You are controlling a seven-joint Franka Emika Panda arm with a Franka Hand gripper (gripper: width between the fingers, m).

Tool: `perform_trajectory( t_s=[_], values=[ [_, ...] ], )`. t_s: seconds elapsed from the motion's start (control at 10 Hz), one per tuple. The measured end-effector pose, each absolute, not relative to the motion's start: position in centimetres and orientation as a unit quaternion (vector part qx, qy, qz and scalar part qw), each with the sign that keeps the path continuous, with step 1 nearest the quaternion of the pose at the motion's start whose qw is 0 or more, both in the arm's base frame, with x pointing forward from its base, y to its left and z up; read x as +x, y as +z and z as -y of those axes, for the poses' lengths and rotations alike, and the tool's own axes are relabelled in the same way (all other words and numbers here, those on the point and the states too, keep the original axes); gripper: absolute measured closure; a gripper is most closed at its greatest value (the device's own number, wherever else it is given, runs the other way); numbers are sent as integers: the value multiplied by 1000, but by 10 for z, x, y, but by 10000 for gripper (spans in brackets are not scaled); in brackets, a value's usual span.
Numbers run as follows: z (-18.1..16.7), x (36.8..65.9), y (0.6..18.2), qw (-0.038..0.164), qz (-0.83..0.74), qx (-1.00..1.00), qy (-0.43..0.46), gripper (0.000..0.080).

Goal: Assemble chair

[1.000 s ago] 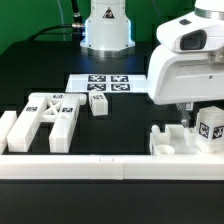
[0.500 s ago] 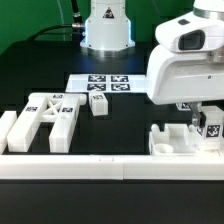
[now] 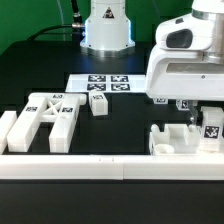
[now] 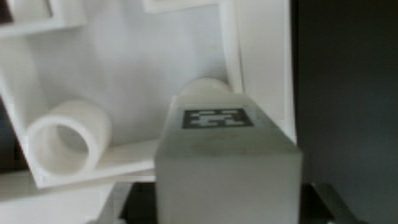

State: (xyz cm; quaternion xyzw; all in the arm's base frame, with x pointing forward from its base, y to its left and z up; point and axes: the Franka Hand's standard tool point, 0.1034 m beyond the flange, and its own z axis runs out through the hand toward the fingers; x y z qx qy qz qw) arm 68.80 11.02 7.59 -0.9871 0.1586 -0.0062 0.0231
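Note:
At the exterior view's right, my gripper [image 3: 207, 116] hangs under the big white arm, shut on a small tagged white chair piece [image 3: 212, 130]. That piece hangs at the right end of a flat white chair panel [image 3: 172, 139]. In the wrist view the held piece [image 4: 221, 140] fills the middle with its tag facing the camera. Dark fingers [image 4: 128, 203] press on both of its sides. Behind it the panel [image 4: 107, 80] shows a round socket [image 4: 63, 146]. An X-braced frame [image 3: 50, 114] lies at the left, with a small tagged block [image 3: 99, 104] beside it.
The marker board [image 3: 106, 85] lies flat at mid-table behind the parts. A long low white border rail [image 3: 100, 166] runs along the front edge. The arm's base [image 3: 106, 28] stands at the back centre, with a cable behind it.
The jaws have shut on the tagged piece. The piece still sits at about the same height in the exterior view. The other parts have not moved.

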Motion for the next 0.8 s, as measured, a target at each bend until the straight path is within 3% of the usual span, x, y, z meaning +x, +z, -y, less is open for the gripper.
perform_trajectory(
  t_s=[0.8],
  values=[
    [-105,688,74,32,-534,-845,11,509]
  ],
)
